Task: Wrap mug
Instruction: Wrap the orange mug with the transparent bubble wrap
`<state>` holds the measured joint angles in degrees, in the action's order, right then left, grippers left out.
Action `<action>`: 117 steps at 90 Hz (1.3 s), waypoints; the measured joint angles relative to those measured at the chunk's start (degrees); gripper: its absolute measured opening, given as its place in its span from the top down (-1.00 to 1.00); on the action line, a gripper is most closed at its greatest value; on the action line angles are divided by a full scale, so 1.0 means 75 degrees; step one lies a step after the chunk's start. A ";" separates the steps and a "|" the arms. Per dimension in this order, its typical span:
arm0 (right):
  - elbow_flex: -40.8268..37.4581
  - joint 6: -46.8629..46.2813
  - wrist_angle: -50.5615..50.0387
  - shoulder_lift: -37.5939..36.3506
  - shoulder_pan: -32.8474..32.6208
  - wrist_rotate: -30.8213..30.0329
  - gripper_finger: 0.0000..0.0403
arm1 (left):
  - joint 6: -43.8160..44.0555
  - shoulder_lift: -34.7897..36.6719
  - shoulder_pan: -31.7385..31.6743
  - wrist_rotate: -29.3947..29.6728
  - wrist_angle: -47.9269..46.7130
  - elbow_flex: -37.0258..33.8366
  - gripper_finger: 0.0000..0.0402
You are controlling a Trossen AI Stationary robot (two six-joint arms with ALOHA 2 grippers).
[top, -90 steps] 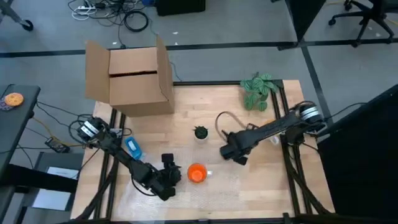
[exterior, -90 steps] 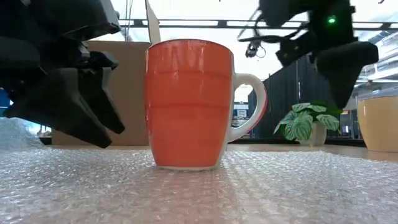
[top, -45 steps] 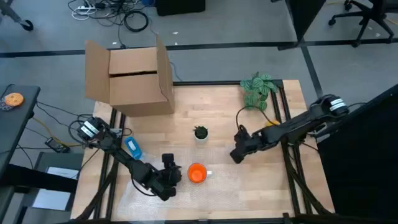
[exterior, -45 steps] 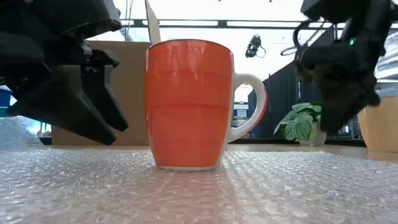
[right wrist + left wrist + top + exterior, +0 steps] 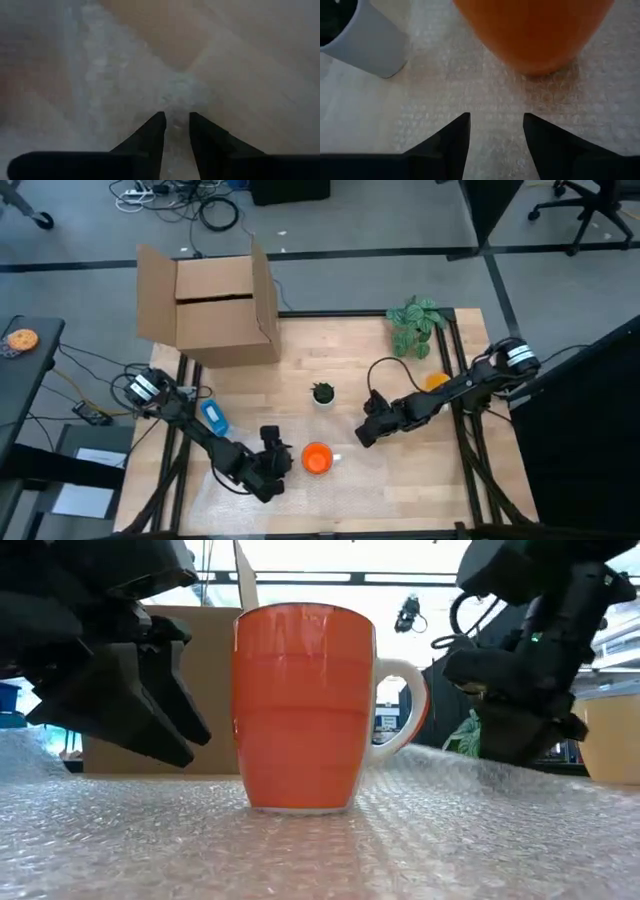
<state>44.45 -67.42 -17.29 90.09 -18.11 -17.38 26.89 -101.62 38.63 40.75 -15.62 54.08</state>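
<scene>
Wooden desk [image 5: 300, 380] from above: orange mug [image 5: 316, 459] stands unwrapped on bubble wrap [image 5: 400, 490]. Level view: right hand [image 5: 512, 735], beside the mug's handle, lifts the wrap's edge, fingers nearly closed. Left hand [image 5: 495, 132] waits open beside the mug; wrapping barely begun.

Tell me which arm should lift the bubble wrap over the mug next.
Right. Its claw already pinches a raised edge of the bubble wrap beside the orange mug; the left claw sits open, holding nothing.
</scene>
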 joint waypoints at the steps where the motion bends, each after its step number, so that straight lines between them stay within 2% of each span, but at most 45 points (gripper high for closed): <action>1: 0.0040 0.0047 0.0024 -0.0016 0.0000 -0.0002 0.77 | -0.0001 0.0003 0.0000 0.0000 0.0000 0.0000 0.16; 11: 0.0291 0.0490 0.0226 -0.0025 -0.0008 -0.0023 0.96 | -0.0026 0.0130 0.0000 -0.0003 -0.0024 0.0017 0.16; 50: 0.0801 0.2035 0.2553 -0.0034 -0.0346 -0.0054 1.00 | -0.0538 0.1421 0.0020 -0.0216 -0.0039 0.0573 0.16; 71: 0.0810 0.2224 0.2561 -0.0042 -0.0556 -0.0053 1.00 | -0.1636 0.1572 -0.0175 -0.0187 0.0997 0.0621 0.16; 86: 0.0813 0.2265 0.1797 -0.0258 -0.0559 -0.0056 1.00 | -0.1777 0.1556 -0.0350 -0.0187 0.1195 0.0621 0.16; 99: 0.0807 0.1916 -0.0285 -0.0591 -0.0258 -0.0076 0.99 | -0.1773 0.1556 -0.0408 -0.0186 0.1146 0.0624 0.16; 110: 0.0798 0.1746 -0.2012 -0.0630 0.0139 0.0538 0.92 | -0.1769 0.1553 -0.0405 -0.0187 0.1140 0.0624 0.16; 117: 0.0747 0.1750 -0.2458 -0.0556 0.0399 0.0892 0.82 | -0.1763 0.1550 -0.0402 -0.0192 0.1127 0.0624 0.16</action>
<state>50.05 -54.30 -35.73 85.93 -15.11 -10.69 13.67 -90.00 35.62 39.31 -7.17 58.76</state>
